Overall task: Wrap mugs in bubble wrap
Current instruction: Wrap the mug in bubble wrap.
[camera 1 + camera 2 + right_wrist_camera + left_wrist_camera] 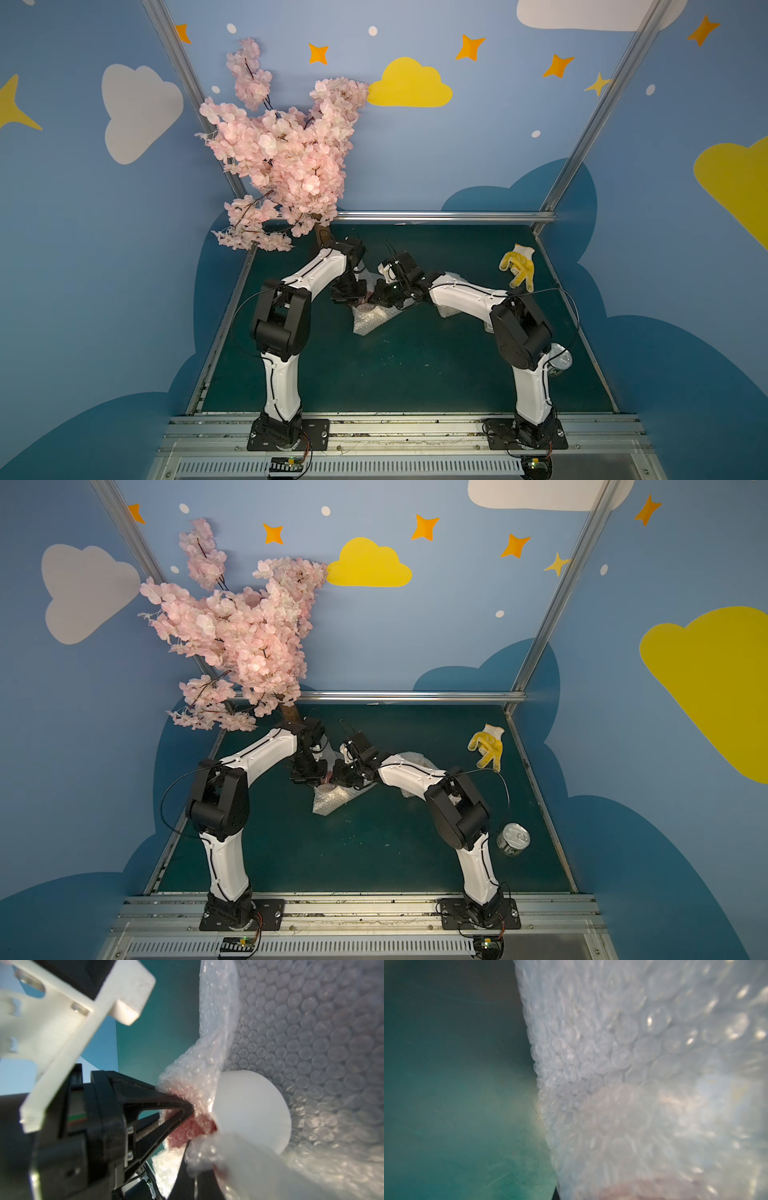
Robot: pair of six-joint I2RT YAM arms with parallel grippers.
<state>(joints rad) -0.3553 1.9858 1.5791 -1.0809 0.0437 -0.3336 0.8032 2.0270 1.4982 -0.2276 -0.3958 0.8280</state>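
Bubble wrap (pixel 311 1043) bunches over the red-lined mug (pixel 251 1105) at mid-table — my left claw (pixel 192 1108) pinches film into its mouth, my right claw (pixel 380 297) stays close beside it, clenched — next, likely tucking the loose near flap.

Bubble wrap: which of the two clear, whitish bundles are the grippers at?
The middle bundle, where the left gripper and right gripper meet, red showing through; the other bundle lies beneath the right arm.
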